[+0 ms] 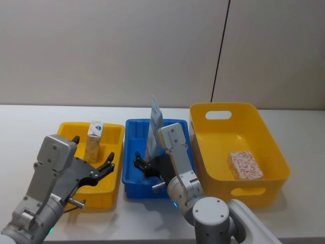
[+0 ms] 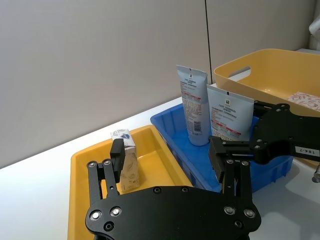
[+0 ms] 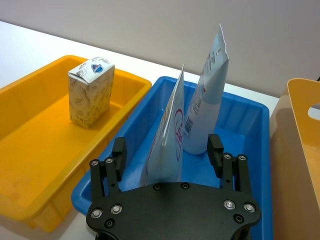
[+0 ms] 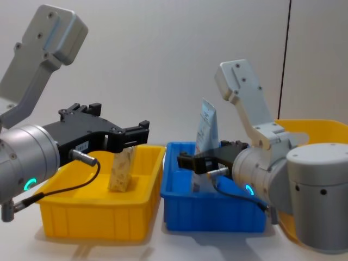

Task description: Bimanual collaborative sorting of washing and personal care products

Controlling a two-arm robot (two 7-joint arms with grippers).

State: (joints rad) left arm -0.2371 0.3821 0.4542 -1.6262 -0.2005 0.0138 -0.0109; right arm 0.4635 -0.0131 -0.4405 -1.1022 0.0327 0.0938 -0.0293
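Two grippers spread wide, nothing gripped.
Right gripper straddles pouch in blue bin, tube behind; left gripper at 7 o'clock of packet; carton at 3 o'clock.

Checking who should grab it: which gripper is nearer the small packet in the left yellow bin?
Left. The left gripper hovers open beside the packet; the right gripper is over the blue bin.
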